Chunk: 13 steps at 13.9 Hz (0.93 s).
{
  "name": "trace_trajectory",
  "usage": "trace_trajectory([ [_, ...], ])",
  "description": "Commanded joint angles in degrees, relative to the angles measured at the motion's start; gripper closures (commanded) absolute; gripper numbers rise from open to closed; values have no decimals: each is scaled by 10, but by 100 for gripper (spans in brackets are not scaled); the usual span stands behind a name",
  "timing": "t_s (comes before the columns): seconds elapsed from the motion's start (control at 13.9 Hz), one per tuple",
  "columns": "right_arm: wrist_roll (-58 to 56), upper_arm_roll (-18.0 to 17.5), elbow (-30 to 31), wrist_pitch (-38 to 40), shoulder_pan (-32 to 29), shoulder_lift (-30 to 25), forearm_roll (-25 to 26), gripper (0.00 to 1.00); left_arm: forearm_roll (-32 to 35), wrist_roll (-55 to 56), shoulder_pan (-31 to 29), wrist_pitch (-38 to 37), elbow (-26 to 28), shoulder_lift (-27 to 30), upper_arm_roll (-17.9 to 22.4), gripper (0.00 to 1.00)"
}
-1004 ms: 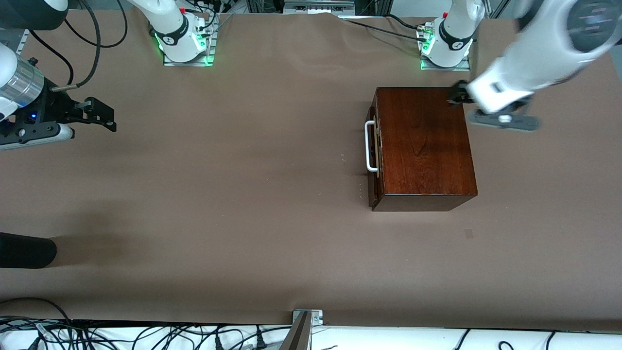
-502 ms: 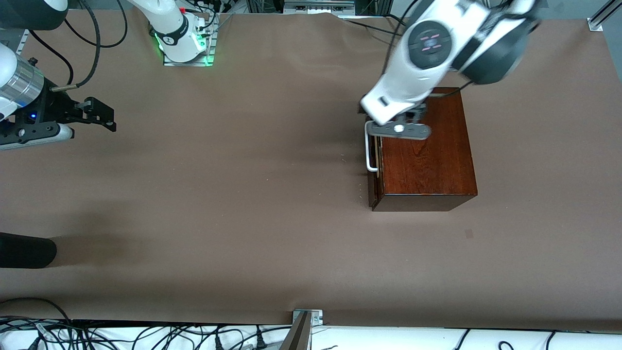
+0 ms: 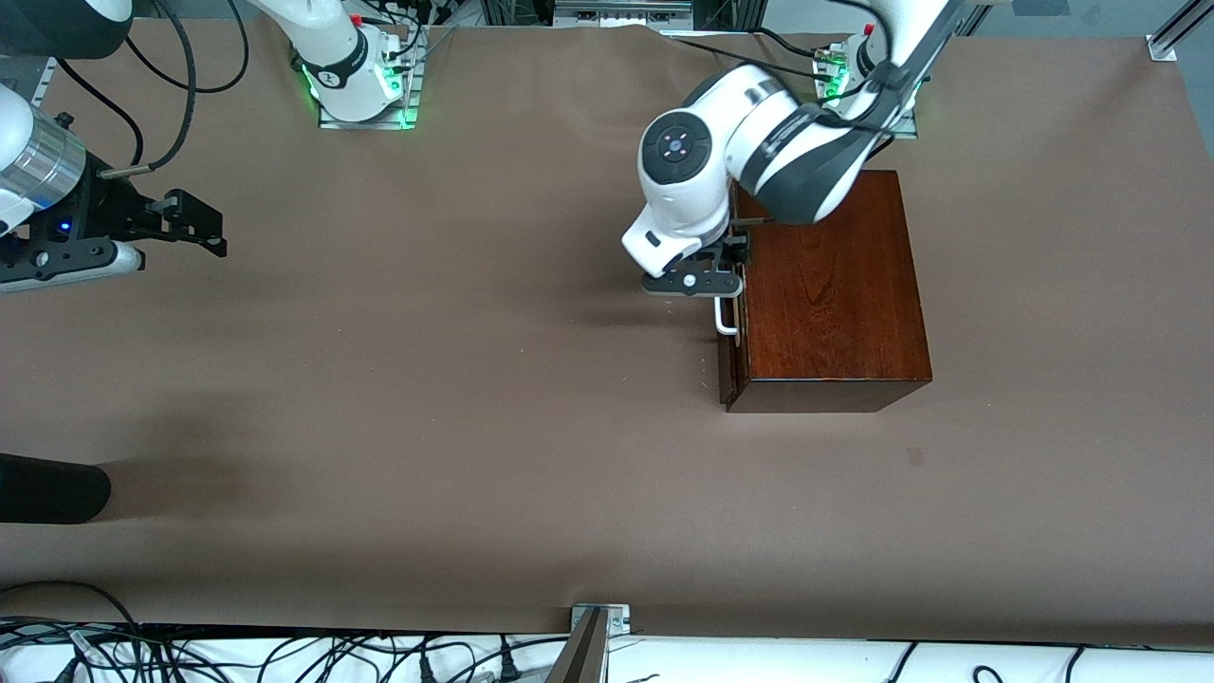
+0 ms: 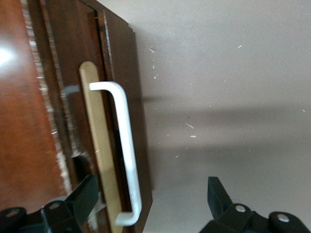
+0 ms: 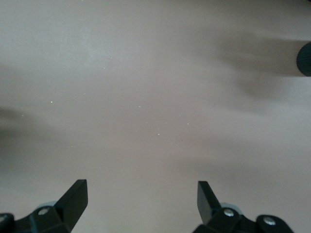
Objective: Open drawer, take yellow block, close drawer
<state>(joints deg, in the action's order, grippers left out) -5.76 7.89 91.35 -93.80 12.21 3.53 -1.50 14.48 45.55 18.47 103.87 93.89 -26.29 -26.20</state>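
Drawer (image 3: pixel 727 327) — one, one handle (image 4: pixel 125 158)

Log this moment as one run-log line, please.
stage: reaching for handle | left gripper: open, over white handle | drawer: shut | right gripper: open, waiting over bare table
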Motion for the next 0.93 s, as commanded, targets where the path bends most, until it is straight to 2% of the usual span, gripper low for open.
trace_trajectory([
  [0.0,6,1,-6,5,2,1,6,0,19,21,-2,29,33,8,0,0],
  [0.36,6,1,-6,5,2,1,6,0,20,35,7,54,52,-3,0,0],
  [0.86,6,1,-6,5,2,0,6,0,81,79,19,72,57,-40,0,0],
])
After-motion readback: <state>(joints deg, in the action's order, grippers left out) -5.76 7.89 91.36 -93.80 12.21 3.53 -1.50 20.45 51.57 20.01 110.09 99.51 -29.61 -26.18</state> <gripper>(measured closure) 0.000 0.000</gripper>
